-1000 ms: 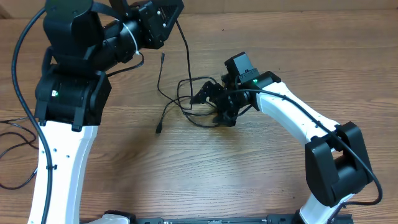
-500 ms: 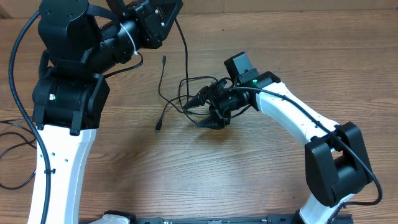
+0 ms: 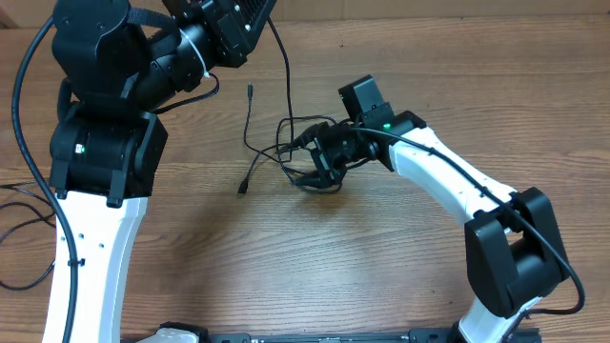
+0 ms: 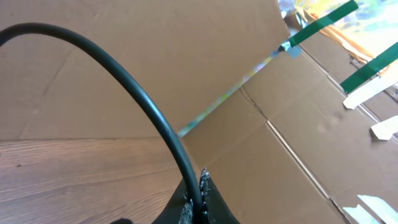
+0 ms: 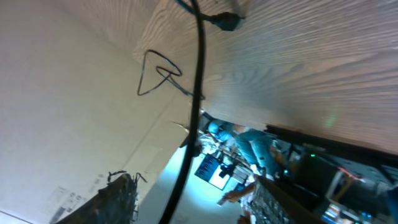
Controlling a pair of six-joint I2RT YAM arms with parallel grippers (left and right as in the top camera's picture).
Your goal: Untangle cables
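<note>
The left hand (image 4: 195, 200) is lifted high over the far edge of the counter (image 3: 286, 276), and its jaws are pressed together on one cable (image 4: 124, 87). I think it holds this end up so that the cord hangs as one clear line down to the knot, where the crossings are easier to read. The other cables (image 3: 286, 143) lie in a loose tangle in the middle of the counter. Two free plugs, one farther (image 3: 250, 91) and one nearer (image 3: 242, 193), lie apart to the left of it.

The right hand (image 3: 319, 170) is low, right at the tangle on its right side. It is probably there to take one loop and draw it away from the held cord. Whether its jaws grip anything I cannot tell. From above the fingers are dark against dark cords, and its own camera gives only a cord across a blurred view.
</note>
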